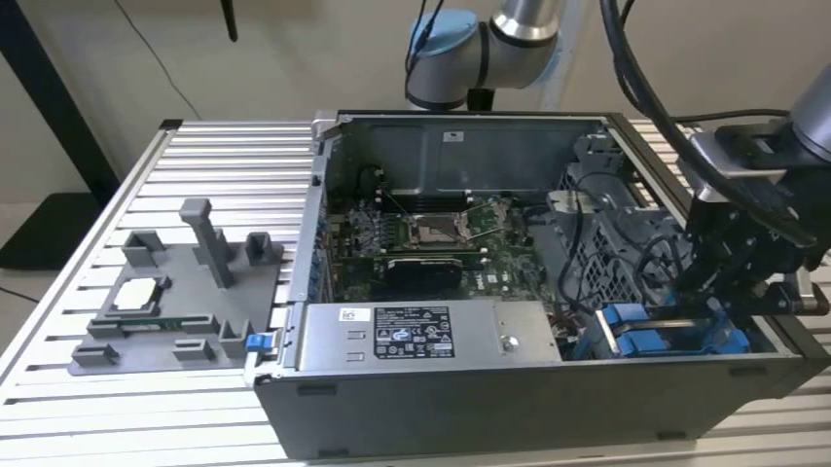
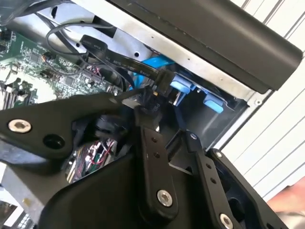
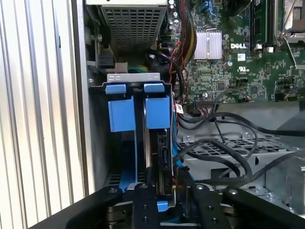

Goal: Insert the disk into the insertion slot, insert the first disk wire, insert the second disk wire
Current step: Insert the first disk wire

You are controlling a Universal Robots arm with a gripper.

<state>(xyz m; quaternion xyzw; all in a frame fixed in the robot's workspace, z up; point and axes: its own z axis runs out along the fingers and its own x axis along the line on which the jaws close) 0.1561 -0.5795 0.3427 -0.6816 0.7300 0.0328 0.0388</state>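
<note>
Nearest in the exterior view, at six o'clock, sits the grey power-supply box. Just beside it, toward four o'clock, the insertion slot shows its blue rails. The gripper hangs right over them; the claw is spread, not pinching anything. In the first wrist view the disk seems to be seated between the rails. Beyond the box, at its twelve o'clock, lies the motherboard.
</note>
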